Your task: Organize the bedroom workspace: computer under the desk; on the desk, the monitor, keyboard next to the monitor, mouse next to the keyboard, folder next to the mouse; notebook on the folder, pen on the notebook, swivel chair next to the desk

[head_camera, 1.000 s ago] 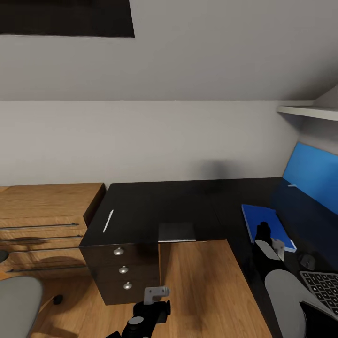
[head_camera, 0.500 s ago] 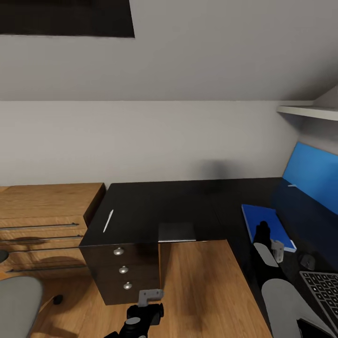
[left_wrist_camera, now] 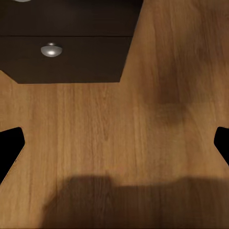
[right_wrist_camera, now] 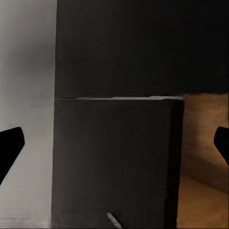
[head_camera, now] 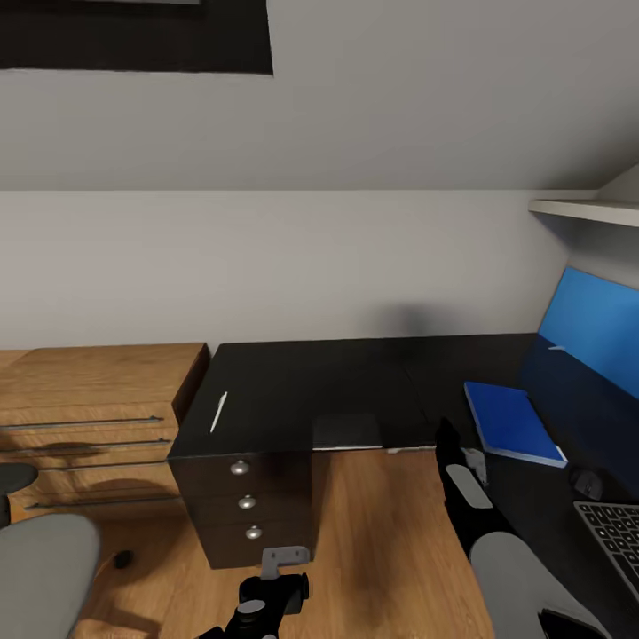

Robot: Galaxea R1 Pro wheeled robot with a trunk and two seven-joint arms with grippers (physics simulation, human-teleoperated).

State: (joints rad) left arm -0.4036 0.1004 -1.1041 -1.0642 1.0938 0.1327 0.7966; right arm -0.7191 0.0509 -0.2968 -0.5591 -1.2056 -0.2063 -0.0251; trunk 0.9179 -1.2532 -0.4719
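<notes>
**Right arm swings off the folder toward the desk's inner corner**

Since a second ago the right gripper (head_camera: 450,441) has left its place over the folder (head_camera: 512,422) and now hangs at the desk's (head_camera: 355,382) front edge, beside the inner corner, while the head camera has turned slightly left. The folder lies flat on the black top near the blue back panel (head_camera: 593,330), clear of the arm. Only bare top lies at the desk's front edge, just left of the gripper. The pen (head_camera: 218,412) lies at the far left end of the top, above the black drawer unit (head_camera: 244,506), and its tip shows in the right wrist view (right_wrist_camera: 113,220). The mouse (head_camera: 587,483) rests behind the keyboard (head_camera: 614,532) at the right edge of the head view. The chair's (head_camera: 40,568) grey seat fills the lower left corner, on the oak floor beside the oak drawers (head_camera: 89,426). The right gripper's jaws stand wide apart, holding nothing, with desk top and floor between them. The left gripper (head_camera: 286,559) hovers low over the floor (left_wrist_camera: 114,143), its fingers (left_wrist_camera: 9,150) likewise spread and empty, facing the drawer unit's knob (left_wrist_camera: 50,49).
</notes>
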